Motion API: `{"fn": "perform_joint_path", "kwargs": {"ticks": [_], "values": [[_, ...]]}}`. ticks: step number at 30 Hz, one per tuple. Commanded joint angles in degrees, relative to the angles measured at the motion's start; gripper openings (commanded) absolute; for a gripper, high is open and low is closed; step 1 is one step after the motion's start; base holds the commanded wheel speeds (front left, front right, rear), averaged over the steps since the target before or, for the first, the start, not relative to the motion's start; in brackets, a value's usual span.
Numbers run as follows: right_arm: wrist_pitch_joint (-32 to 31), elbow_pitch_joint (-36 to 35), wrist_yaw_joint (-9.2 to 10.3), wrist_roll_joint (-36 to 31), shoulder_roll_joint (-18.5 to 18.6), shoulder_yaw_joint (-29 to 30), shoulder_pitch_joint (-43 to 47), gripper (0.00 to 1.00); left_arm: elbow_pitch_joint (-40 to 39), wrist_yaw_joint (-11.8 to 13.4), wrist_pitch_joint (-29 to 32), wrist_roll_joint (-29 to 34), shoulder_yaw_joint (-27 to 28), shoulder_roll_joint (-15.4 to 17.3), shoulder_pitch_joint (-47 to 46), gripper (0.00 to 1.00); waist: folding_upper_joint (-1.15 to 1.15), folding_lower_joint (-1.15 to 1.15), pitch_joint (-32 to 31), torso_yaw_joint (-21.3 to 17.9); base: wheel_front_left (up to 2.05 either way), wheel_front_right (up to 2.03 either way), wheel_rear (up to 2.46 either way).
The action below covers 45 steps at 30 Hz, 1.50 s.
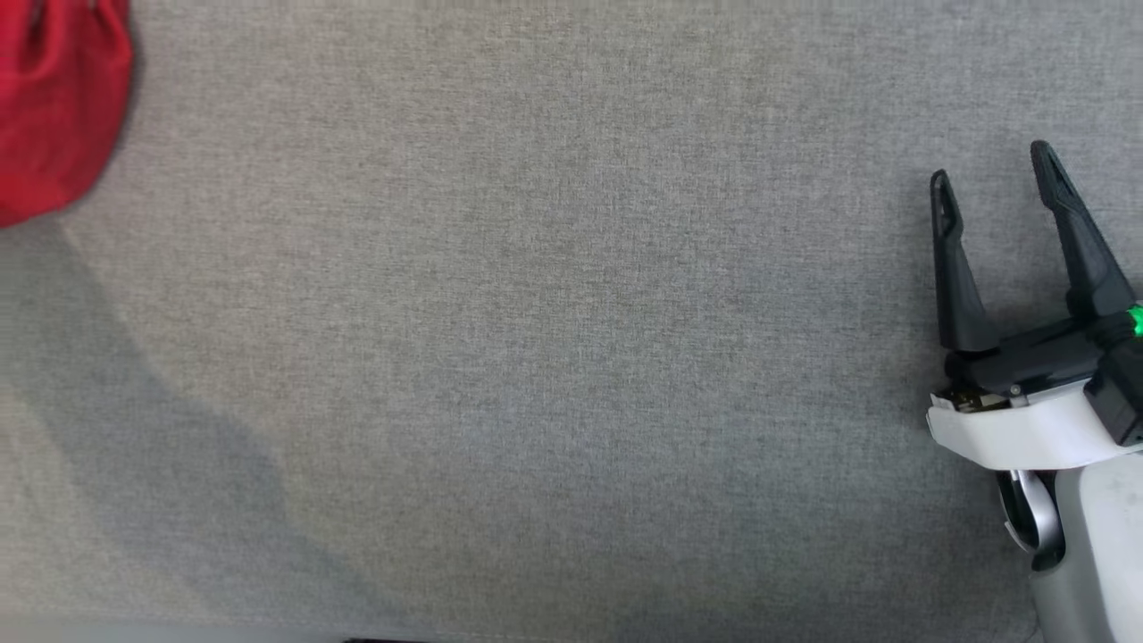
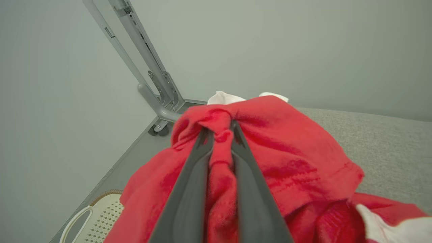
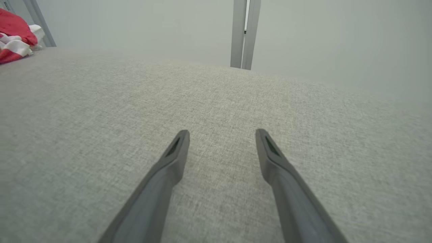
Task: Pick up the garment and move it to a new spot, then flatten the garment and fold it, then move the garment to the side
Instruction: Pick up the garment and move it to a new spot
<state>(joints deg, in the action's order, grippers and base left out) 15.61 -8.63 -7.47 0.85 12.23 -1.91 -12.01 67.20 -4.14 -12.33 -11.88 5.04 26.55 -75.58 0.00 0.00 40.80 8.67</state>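
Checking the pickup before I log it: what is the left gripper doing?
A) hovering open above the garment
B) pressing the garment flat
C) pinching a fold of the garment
C: the left wrist view shows the left gripper closed on a bunched fold of the red garment.

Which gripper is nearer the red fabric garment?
Left. The left gripper is shut on a fold of the red fabric garment; the right gripper stands open, far across the grey fabric surface.

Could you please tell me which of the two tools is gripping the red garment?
The left tool: it is shut on a bunched fold of the red garment. The right tool stands open above the grey surface, holding nothing.
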Motion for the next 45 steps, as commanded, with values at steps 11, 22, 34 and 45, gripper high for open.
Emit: {"fn": "perform_joint_path", "kwargs": {"ticks": [11, 22, 34, 45], "values": [[-0.47, 5.6, -0.02, 2.33, -5.54, -3.09, 1.58, 1.0, -7.81, -2.99, -1.06, 2.86, -6.67, 2.74, -4.33, 0.0, 0.0, 0.0, -17.31, -0.68, 0.0, 0.0, 0.0], [-0.47, 7.03, -0.02, 3.84, -8.87, -3.42, 2.68, 1.0, -21.46, -3.33, 8.33, -5.01, -18.58, 0.67, -2.55, 0.0, 0.0, 0.0, -25.04, -6.11, 0.0, 0.0, 0.0], [-0.47, 7.4, -0.03, 7.29, -9.34, -3.24, 5.21, 1.0, -42.87, -3.23, 17.38, -15.8, -28.26, -1.84, 4.44, 0.0, 0.0, 0.0, -30.53, -15.29, 0.0, 0.0, 0.0], [-0.47, 6.87, -0.03, 8.22, -9.36, -2.74, 5.65, 1.0, -54.03, -1.79, 19.42, -18.26, -33.7, -7.81, 14.61, 0.0, 0.0, 0.0, -28.51, -21.91, 0.0, 0.0, 0.0]]}}
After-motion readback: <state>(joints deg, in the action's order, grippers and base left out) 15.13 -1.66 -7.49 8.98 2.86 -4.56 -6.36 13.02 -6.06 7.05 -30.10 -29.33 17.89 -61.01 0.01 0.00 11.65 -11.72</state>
